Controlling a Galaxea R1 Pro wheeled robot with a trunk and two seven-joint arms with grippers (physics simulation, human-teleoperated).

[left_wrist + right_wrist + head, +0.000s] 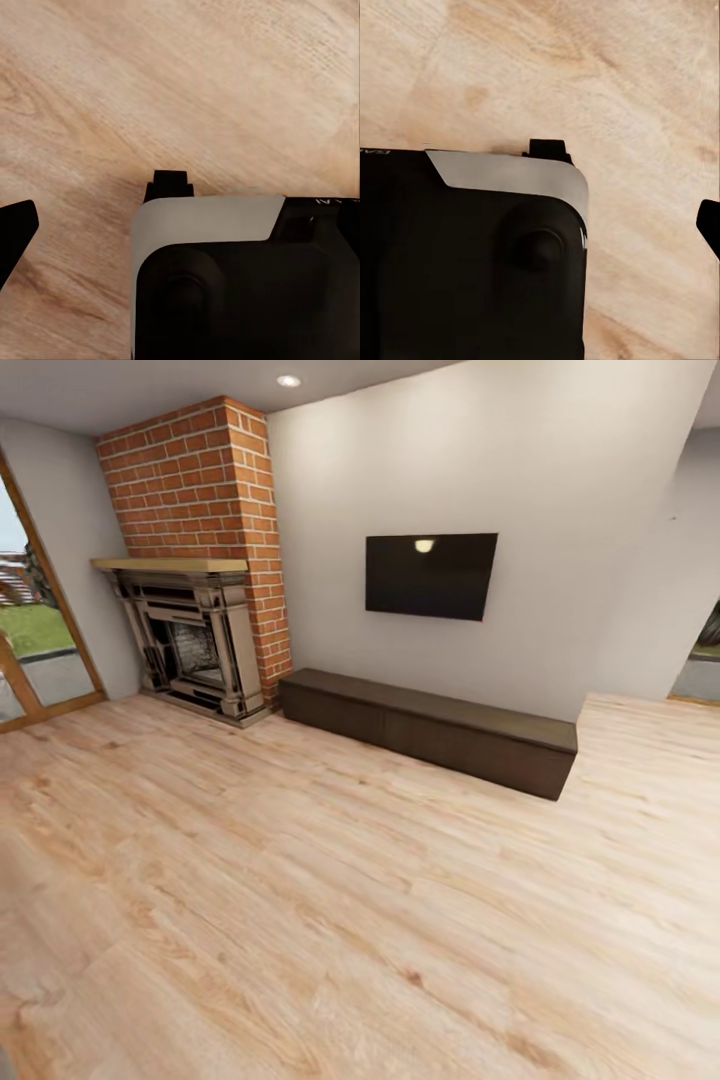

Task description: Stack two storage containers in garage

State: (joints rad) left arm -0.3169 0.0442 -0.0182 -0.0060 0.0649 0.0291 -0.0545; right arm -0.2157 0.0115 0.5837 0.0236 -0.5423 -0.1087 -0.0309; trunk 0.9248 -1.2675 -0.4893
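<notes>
I am in the living room, facing its light wood plank floor (pixel 330 900). The two storage containers and the garage are out of view. In the left wrist view my left gripper (pixel 94 211) hangs open over the planks, with one dark fingertip (pixel 16 234) apart from the other (pixel 171 184) and nothing between them. My right gripper (pixel 628 187) is open as well, its fingertips (pixel 547 148) spread wide above bare wood. A black and grey part of my own body (pixel 240 285) lies beside each gripper.
A dark fireplace (pixel 190 645) under a brick chimney (pixel 200 480) stands at the far left corner. A long low dark cabinet (pixel 430 730) runs along the wall under a black TV (pixel 430 575). A glass door (pixel 30 630) is at the left, a doorway (pixel 700 660) at the right.
</notes>
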